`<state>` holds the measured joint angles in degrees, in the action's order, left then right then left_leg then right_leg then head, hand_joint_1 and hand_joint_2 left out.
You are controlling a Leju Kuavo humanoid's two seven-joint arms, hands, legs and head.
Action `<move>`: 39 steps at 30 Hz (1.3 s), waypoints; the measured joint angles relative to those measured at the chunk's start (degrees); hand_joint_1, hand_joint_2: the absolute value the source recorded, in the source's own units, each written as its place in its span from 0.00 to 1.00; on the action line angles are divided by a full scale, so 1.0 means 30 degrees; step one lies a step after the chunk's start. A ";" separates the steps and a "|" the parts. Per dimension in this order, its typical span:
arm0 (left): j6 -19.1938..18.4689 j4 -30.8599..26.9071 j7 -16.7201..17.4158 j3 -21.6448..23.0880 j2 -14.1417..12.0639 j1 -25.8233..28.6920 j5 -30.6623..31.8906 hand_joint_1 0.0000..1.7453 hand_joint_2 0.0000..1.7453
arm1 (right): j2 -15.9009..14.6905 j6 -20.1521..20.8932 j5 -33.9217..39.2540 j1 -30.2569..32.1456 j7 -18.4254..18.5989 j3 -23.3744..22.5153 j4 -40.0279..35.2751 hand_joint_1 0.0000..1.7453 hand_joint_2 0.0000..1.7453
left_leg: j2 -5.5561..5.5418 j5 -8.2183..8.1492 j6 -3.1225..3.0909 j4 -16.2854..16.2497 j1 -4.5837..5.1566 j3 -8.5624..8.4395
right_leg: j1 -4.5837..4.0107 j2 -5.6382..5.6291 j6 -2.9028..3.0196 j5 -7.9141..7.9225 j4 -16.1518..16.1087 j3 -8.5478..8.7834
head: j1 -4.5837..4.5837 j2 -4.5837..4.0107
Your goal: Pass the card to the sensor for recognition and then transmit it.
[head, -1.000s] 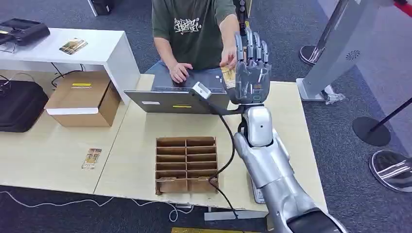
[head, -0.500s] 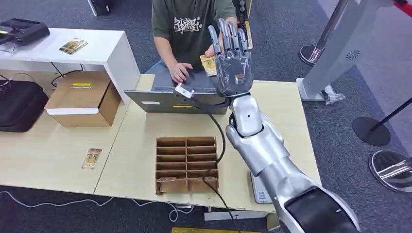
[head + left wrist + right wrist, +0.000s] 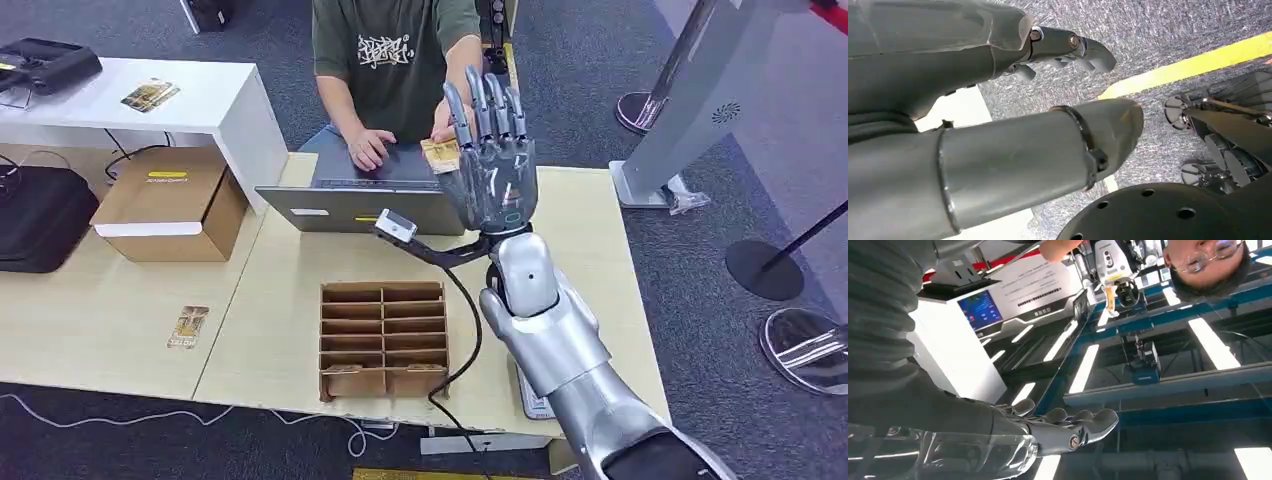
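Silver and grey, our right hand [image 3: 492, 165] stands raised above the far edge of the pale wooden table [image 3: 290, 305], palm turned away from us, its dark fingers [image 3: 478, 98] straight and spread apart, gripping nothing. The small tan printed card [image 3: 440, 155] sits just beside those fingers on their left, pinched in the hand of the seated person in a green printed T-shirt [image 3: 390, 55] at the table's far edge; we cannot tell whether our fingers touch it. The person's other hand rests on the grey open laptop [image 3: 350, 205] at that same far edge. A small white camera on a black arm is fixed to our right wrist, its black cable trailing toward the near edge. Nearer us, toward the table's near edge, sits the brown cardboard divider tray [image 3: 383, 338]. A second printed card [image 3: 188, 326] lies flat on the adjoining table to the left, near its near edge, and a closed brown cardboard box [image 3: 172, 202] stands at its far edge.

Our left hand [image 3: 1058, 50] hangs over grey carpet, its fingers curled inward around nothing.
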<state>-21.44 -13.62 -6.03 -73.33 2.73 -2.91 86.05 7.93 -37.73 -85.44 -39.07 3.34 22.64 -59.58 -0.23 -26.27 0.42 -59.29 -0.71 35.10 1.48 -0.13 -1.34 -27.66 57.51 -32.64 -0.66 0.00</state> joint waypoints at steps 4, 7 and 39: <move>0.0000 0.0007 0.0007 -0.0044 0.0007 0.0064 -0.0241 0.00 0.00 | -0.0211 -0.0051 -0.0015 0.0422 -0.0197 -0.0044 -0.0568 0.00 1.00 | 0.0003 0.0002 0.0000 0.0000 0.0000 -0.0003 | 0.0000 -0.0003 0.0001 0.0001 0.0000 0.0001 | 0.0000 0.0000; 0.0000 0.0000 0.0015 -0.0058 0.0007 0.0123 -0.0328 0.00 0.00 | -0.0255 -0.0051 -0.0015 0.0506 -0.0226 -0.0044 -0.0699 0.00 1.00 | 0.0003 0.0003 0.0000 0.0000 0.0000 -0.0002 | 0.0000 -0.0003 0.0001 0.0002 0.0001 0.0004 | -0.0007 0.0000; -0.0051 0.0000 0.0015 -0.0204 0.0000 0.0245 -0.0364 0.00 0.00 | -0.0502 -0.0095 -0.0029 0.0800 -0.0197 -0.0371 -0.0771 1.00 1.00 | 0.0002 0.0003 0.0000 0.0000 0.0000 -0.0001 | 0.0000 -0.0001 0.0001 0.0002 0.0000 0.0003 | 0.0000 0.0000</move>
<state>-21.59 -13.62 -5.99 -73.94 2.73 -2.18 84.96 6.43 -38.01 -85.53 -36.67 2.75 21.53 -61.90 -0.23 -26.26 0.42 -59.29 -0.71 35.10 1.48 -0.14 -1.34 -27.65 57.51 -32.63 -0.66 0.00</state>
